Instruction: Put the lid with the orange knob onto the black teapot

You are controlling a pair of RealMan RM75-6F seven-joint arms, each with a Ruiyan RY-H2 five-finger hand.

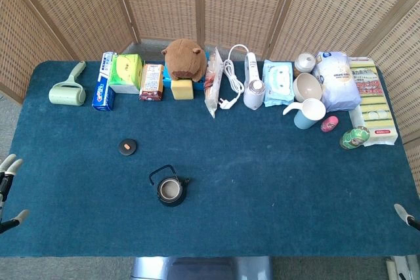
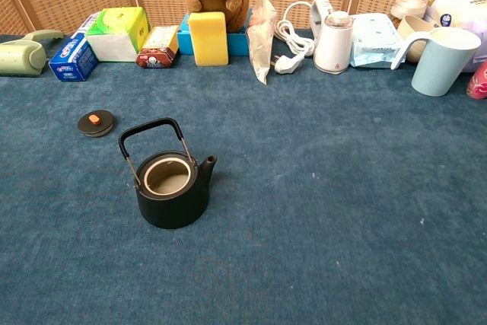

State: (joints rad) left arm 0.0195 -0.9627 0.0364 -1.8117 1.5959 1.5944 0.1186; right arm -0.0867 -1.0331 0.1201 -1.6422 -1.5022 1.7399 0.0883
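Note:
The black teapot stands uncovered on the blue tablecloth, left of centre, its handle raised and its spout pointing right; the chest view shows its pale inside. The black lid with the orange knob lies flat on the cloth, behind and to the left of the teapot. My left hand shows at the head view's left edge, fingers spread and holding nothing, far from both. Only a fingertip of my right hand pokes in at the right edge. Neither hand appears in the chest view.
A row of items lines the table's back edge: lint roller, toothpaste box, green box, plush toy, white plug and cable, wipes, light blue mug, sponges. A wicker screen stands behind.

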